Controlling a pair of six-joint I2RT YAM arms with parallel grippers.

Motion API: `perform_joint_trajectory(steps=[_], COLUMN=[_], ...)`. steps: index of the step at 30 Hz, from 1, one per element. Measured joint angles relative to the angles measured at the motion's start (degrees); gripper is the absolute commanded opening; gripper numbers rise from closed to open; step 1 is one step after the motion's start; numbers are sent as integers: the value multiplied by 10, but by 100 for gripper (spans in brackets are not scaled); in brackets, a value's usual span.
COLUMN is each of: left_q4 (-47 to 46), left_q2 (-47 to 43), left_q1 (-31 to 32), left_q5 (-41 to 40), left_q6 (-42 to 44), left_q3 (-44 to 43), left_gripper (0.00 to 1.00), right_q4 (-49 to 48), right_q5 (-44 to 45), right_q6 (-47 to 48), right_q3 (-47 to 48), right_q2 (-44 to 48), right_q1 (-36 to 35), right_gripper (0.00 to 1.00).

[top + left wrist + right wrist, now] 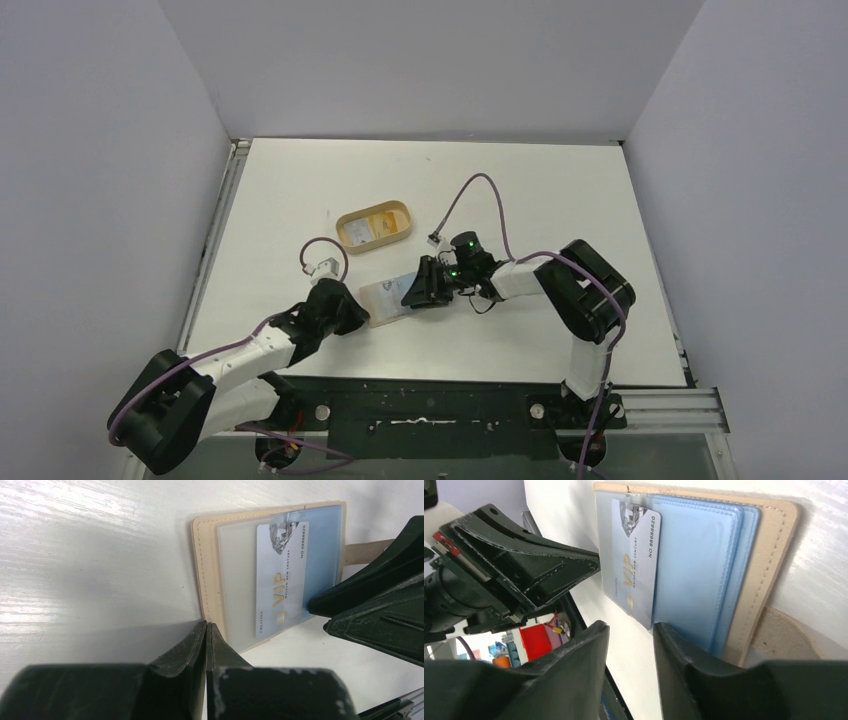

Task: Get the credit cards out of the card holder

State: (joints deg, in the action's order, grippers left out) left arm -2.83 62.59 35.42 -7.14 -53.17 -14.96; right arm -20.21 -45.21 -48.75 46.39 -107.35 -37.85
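Observation:
The tan card holder [383, 297] lies open on the table between my two grippers. In the left wrist view its tan border [205, 565] frames clear and blue pockets. A light blue credit card [280, 580] printed "VIP" lies across them, its end reaching the holder's edge. My left gripper [206, 625] is shut, its tips against the holder's near corner. My right gripper [630, 626] is open at the holder's opposite edge [769, 555], one finger [674, 645] touching the blue pocket just beside the card [636, 560]. Both grippers show from above, left [362, 312] and right [410, 295].
An oval tan tray [373, 226] with a yellow inside and a white-and-yellow item stands just behind the holder. The table's raised left rail [215, 250] runs along the left edge. The black base bar [430, 410] lies along the near edge.

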Motion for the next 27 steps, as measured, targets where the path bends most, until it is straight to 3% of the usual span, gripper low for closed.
perform_joint_trajectory(steps=[2,5,27], left_q4=[0,1,4], left_q2=[0,0,-2], left_q1=[0,0,0], left_q5=[0,0,0], left_q6=[0,0,0], left_q3=[0,-1,-1], left_gripper=[0,0,0], right_q4=[0,-8,-17], right_q5=[-1,-11,3], right_q6=[-1,-3,-15], right_q3=[0,7,47], right_q2=[0,0,-30], right_q1=[0,0,-33], right_gripper=[58,63,61])
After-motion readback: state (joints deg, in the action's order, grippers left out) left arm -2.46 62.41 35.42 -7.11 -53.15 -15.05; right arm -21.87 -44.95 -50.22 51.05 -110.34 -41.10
